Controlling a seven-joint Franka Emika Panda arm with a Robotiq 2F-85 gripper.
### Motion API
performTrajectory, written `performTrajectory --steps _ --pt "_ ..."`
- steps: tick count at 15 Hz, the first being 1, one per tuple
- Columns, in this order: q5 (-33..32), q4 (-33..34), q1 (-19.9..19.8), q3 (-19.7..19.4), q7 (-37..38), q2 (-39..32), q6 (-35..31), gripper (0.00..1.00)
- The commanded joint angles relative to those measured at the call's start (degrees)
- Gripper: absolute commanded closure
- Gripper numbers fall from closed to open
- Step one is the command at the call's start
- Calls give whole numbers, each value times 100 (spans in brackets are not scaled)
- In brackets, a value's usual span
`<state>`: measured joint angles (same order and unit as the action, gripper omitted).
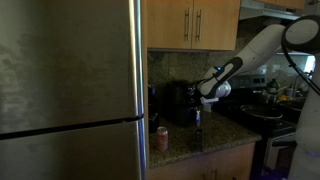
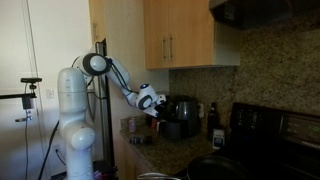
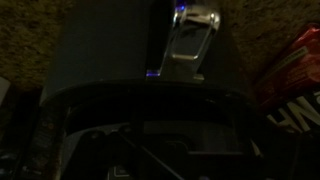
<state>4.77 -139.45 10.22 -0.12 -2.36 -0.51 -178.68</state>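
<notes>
A speckled granite countertop is running beneath the gripper, showing in both exterior views and as brown mottled stone at the edges of the wrist view. A black appliance is sitting on it directly in front of the gripper, filling most of the wrist view with its silver lever facing the camera. A red packet is lying just beside the appliance, off to the gripper's side. An orange can is standing near the gripper, towards the counter's end. A dark bottle is standing beyond the appliance, well apart from the gripper.
</notes>
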Motion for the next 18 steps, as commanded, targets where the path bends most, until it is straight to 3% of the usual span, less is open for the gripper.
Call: performTrajectory --steps 1,3,4,14,17,18 --pt "-117 311 -195 225 192 -321 -337 0" --pt "118 390 -7 194 101 -339 -414 0" --pt "-81 404 -160 328 279 -327 -476 0" --pt "-132 406 -198 380 317 -240 -380 0" --pt "-78 303 -194 400 395 52 149 0" --pt "-291 197 -22 114 583 278 472 0"
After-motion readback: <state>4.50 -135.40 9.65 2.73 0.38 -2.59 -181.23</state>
